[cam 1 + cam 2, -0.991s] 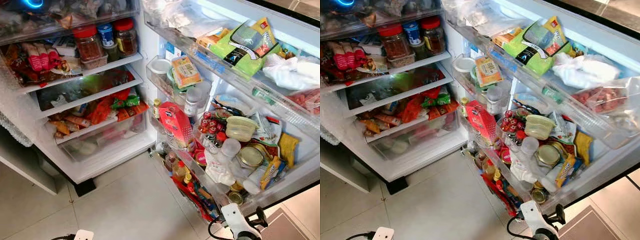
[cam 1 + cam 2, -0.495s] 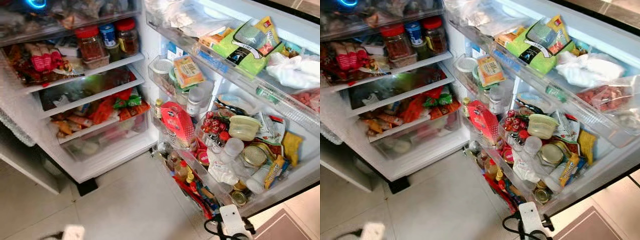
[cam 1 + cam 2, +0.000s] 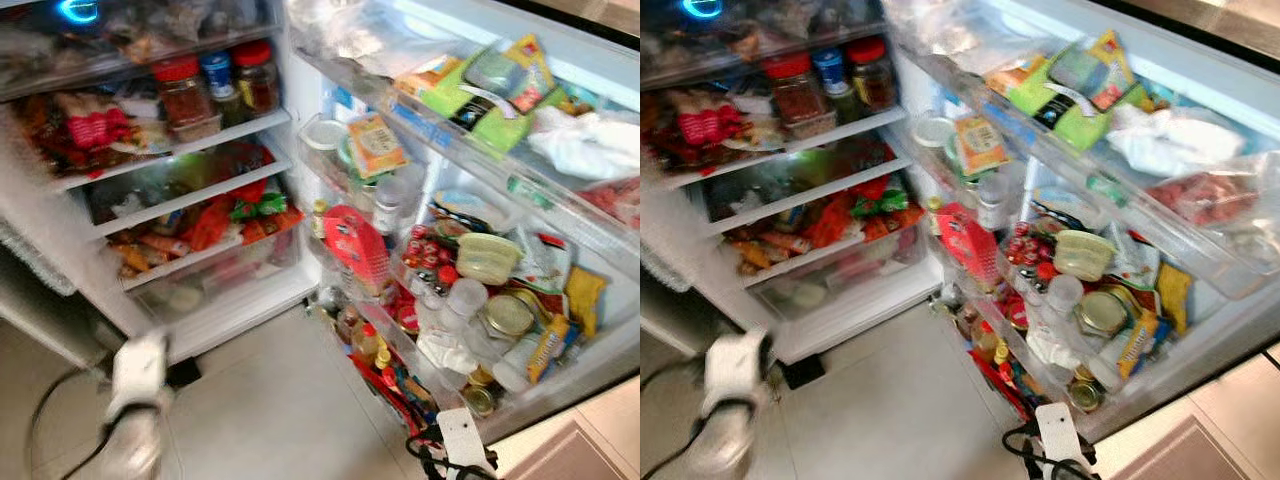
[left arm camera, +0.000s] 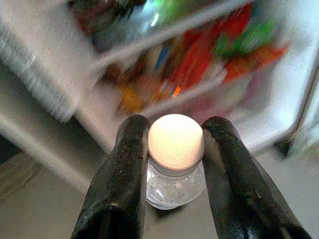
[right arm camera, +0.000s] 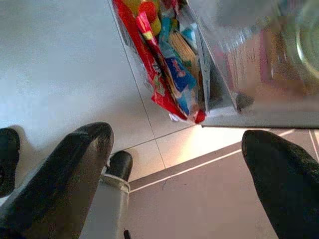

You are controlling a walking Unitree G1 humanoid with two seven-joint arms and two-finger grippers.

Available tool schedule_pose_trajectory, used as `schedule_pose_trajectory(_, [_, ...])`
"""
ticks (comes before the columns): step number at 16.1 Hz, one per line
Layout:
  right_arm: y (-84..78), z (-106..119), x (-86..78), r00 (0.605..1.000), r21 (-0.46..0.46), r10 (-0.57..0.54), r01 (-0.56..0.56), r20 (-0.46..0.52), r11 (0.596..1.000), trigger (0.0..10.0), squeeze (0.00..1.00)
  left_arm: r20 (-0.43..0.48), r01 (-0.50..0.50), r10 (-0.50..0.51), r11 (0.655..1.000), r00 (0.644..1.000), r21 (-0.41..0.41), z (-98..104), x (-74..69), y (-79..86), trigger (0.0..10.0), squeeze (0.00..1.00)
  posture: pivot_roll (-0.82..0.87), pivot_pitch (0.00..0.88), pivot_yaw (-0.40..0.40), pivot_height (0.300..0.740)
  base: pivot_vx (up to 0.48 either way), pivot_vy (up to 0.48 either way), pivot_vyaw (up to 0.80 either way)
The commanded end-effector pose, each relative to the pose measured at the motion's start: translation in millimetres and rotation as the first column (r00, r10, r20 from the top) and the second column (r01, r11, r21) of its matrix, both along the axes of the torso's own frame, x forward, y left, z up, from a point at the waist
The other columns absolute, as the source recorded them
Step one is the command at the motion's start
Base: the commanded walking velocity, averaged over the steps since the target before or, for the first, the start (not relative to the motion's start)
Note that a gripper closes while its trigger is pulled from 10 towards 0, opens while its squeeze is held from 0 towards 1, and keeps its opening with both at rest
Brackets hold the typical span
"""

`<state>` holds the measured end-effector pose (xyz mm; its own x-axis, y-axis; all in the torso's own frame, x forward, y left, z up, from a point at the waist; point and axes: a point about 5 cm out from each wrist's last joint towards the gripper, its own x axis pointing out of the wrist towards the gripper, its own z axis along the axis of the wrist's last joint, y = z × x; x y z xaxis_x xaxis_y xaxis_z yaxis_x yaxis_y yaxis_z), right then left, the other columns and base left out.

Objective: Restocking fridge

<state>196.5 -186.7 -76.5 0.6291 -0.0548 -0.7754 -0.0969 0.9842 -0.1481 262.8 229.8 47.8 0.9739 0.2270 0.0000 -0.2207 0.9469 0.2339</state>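
Observation:
My left gripper (image 4: 174, 144) is shut on a small clear bottle (image 4: 175, 189) with a white cap (image 4: 175, 140), one black finger on each side of the neck. Past the bottle, blurred, are the open fridge's lower shelves. In the eye views my left arm (image 3: 135, 400) is a blurred shape at the lower left, in front of the fridge's bottom drawer (image 3: 215, 285). My right gripper (image 5: 179, 164) is open and holds nothing. It hangs low over the floor beside the bottom door bin (image 5: 219, 74). My right arm (image 3: 462, 445) is at the lower edge.
The fridge stands open, its shelves (image 3: 180, 140) packed with jars and packets. The open door on the right has bins (image 3: 470, 150) crowded with bottles, tubs and bags. Pale tiled floor (image 3: 270, 400) lies in front. A darker floor strip (image 3: 1180, 445) runs under the door.
My left arm has risen from the bottom edge into view at the lower left, blurred by motion. The camera has shifted slightly. The right arm stays low.

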Motion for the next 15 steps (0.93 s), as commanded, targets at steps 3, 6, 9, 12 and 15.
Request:
schedule_pose_trajectory(3, [-3.9,1.6,2.8,1.0,-0.005,0.027,-0.027,-0.011,1.0,10.0,0.0,0.155,0.182,-0.172,0.982,0.973,-0.056,45.6,36.0,-52.0,10.0,0.0,0.02,0.042,-0.002,0.74,0.0,0.0,0.0])
schedule_pose_trajectory(6, [-8.9,4.1,5.0,0.999,-0.032,0.051,-0.051,0.012,0.998,10.0,0.0,0.187,0.331,-0.317,0.943,0.93,-0.048,64.8,48.0,-76.8,10.0,0.0,0.01,0.057,0.0,0.74,0.0,0.0,0.0])
schedule_pose_trajectory(9, [-10.1,3.0,2.6,0.996,-0.042,0.088,-0.088,-0.007,0.995,10.0,0.0,0.177,0.337,-0.32,0.939,0.931,-0.075,65.1,46.0,-80.8,10.0,0.0,0.03,0.077,-0.024,0.74,0.0,0.0,0.26])
schedule_pose_trajectory(12, [-9.9,1.1,-1.2,0.996,-0.035,0.087,-0.087,-0.012,0.996,10.0,0.0,0.14,0.331,-0.317,0.939,0.938,-0.09,60.3,38.9,-80.2,10.0,0.0,0.03,0.08,-0.025,0.74,0.0,0.0,0.79])
schedule_pose_trajectory(15, [-7.3,-1.2,-5.1,0.996,-0.031,0.09,-0.09,-0.019,0.995,10.0,0.0,0.108,0.321,-0.31,0.941,0.945,-0.107,58.9,40.1,-72.7,10.0,0.0,0.03,0.086,-0.015,0.74,0.0,0.0,0.75])
